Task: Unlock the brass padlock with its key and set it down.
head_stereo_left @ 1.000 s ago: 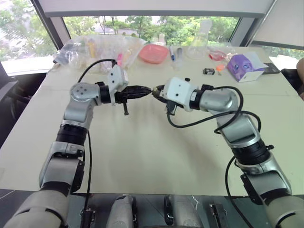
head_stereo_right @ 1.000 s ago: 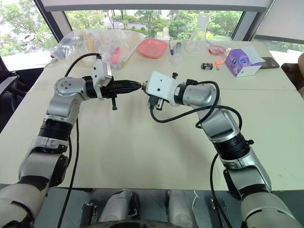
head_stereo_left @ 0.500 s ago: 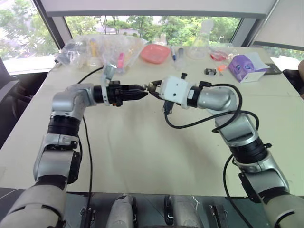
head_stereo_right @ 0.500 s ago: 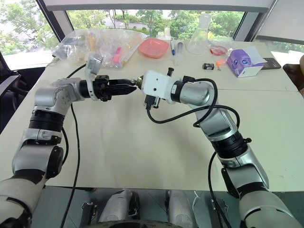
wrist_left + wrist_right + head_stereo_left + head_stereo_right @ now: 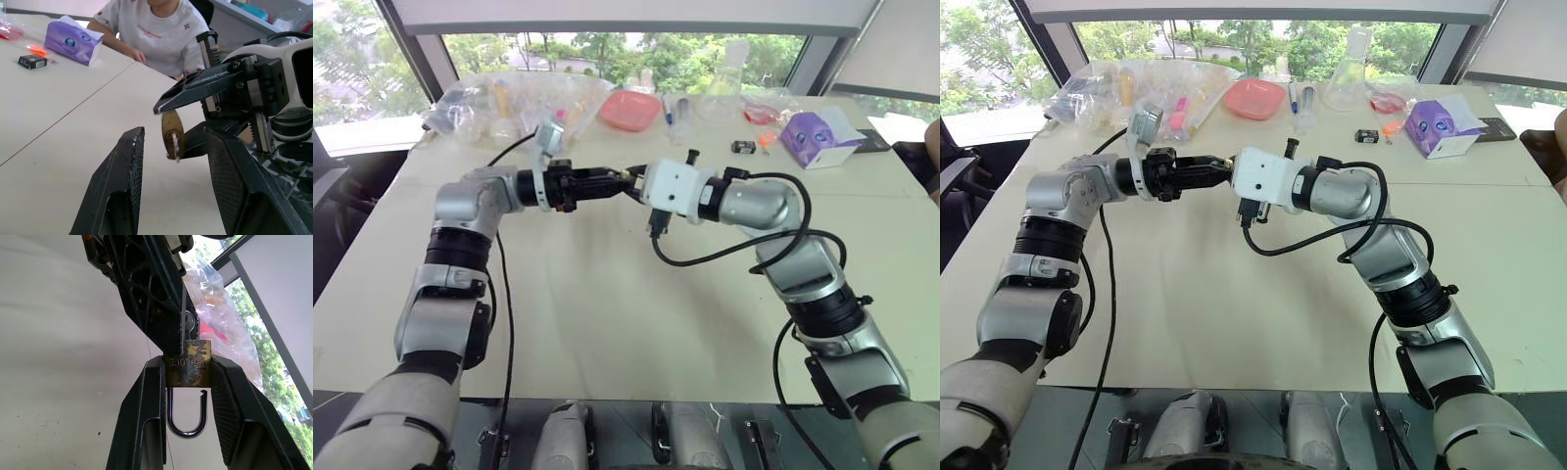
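My right gripper (image 5: 632,185) is shut on the brass padlock (image 5: 188,367), holding its yellowish body between both fingers (image 5: 142,421) above the table. The silvery shackle (image 5: 186,431) hangs toward the wrist with one end free of the body. A small key (image 5: 175,148) sticks out of the padlock's keyhole end. My left gripper (image 5: 1215,168) points level at the padlock from the other side, open, with its two fingers (image 5: 122,181) standing either side of the key and not touching it.
Along the far edge of the table (image 5: 607,313) lie clear plastic bags (image 5: 509,98), a pink tray (image 5: 629,110), a glass flask (image 5: 724,93), a small black object (image 5: 742,148) and a purple tissue box (image 5: 818,137). A person (image 5: 156,24) sits at the table's right side.
My left gripper has opened off the key and its wrist has rolled, while staying at the padlock. The right gripper has kept still with the padlock.
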